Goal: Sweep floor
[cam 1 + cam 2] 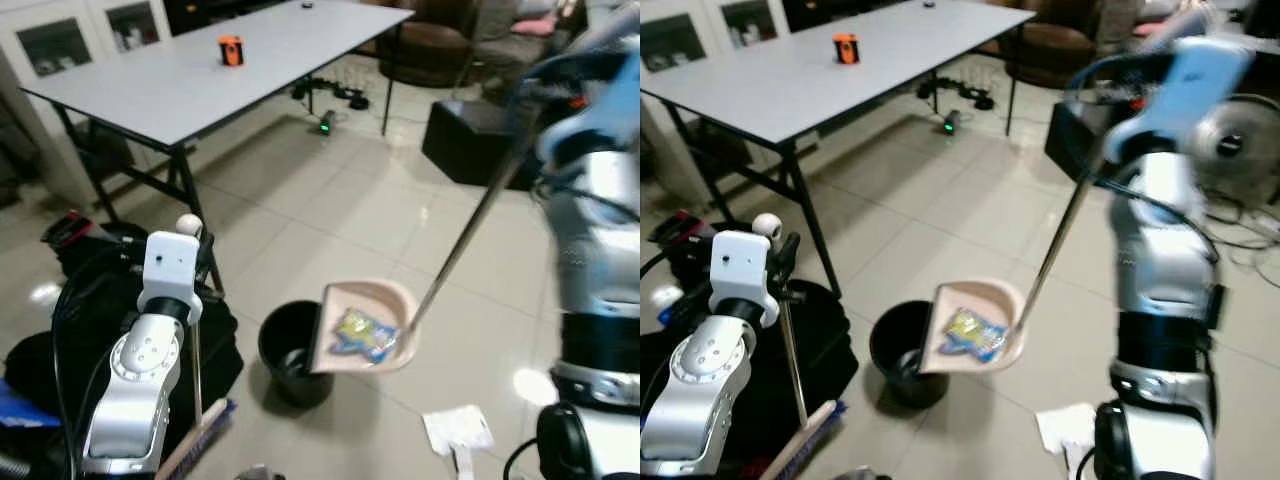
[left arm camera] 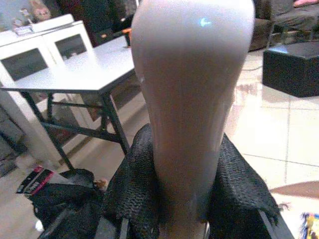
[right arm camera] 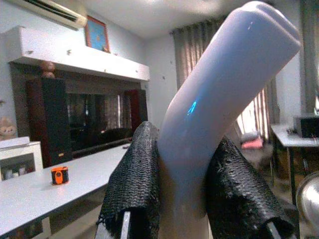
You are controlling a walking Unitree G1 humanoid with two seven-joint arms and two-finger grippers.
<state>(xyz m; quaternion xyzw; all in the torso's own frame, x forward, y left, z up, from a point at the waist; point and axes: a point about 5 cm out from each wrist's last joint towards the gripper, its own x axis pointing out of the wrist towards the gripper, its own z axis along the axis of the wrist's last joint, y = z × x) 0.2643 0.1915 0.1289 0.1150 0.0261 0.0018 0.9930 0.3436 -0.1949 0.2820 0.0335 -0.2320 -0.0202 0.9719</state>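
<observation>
Tiled floor [image 1: 330, 215] beside a grey desk [image 1: 200, 70]. Right claw [image 3: 182, 199] pinches the dustpan [image 1: 365, 325] handle, litter-filled pan over a black bin [image 1: 285, 350]; left claw [image 2: 184, 199] pinches the broom [image 1: 195, 435].

Open pale tiled floor [image 1: 330, 200] fills the middle of the frame, free for passage between the grey rectangular table [image 1: 200, 75] at upper left and the black box-shaped stool [image 1: 470, 140] at upper right. Lower centre is crowded: a round black bin [image 1: 290, 352], with the tan dustpan [image 1: 365, 325] on its slanting metal pole hanging beside it. Black bags [image 1: 100, 320] block the lower left; white crumpled paper [image 1: 458, 430] lies lower right.
</observation>
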